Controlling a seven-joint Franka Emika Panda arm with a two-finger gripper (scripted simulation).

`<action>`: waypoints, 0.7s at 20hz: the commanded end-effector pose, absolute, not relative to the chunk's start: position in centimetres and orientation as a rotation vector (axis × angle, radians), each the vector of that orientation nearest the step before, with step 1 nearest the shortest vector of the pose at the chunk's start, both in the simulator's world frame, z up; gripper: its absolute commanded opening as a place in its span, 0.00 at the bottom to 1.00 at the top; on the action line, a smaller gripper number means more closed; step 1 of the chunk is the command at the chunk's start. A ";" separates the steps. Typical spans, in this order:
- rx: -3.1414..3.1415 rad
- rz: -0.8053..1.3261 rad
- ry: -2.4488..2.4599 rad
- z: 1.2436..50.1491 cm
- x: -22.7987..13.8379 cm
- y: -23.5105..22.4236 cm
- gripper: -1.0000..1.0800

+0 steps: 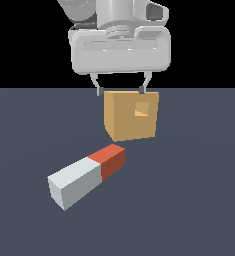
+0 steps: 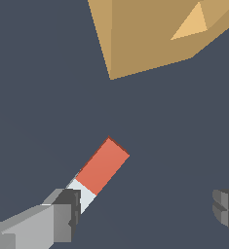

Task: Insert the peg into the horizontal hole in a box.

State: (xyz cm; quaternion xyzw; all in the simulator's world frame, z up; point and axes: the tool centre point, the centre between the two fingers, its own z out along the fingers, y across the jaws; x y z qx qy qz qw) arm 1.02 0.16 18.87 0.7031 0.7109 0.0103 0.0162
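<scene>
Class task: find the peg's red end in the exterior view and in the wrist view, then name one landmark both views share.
Exterior view: the peg's red end lies on the floor, nearest the box.
Wrist view: the red end sits mid-picture, between the open gripper fingers.
Shared landmark: the hole.

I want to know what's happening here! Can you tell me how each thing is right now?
peg: lying flat on the floor, not held, red end towards the box.
box: resting on the floor, apart from the peg.
hole: empty, nothing inside.
end effector: open, holding nothing, above the floor.
</scene>
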 end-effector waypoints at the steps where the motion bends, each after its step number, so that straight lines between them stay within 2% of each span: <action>1: 2.186 0.032 2.211 18.9 1.0 0.2 0.96; 14: 2.389 0.023 2.001 15.8 -0.7 -3.2 0.96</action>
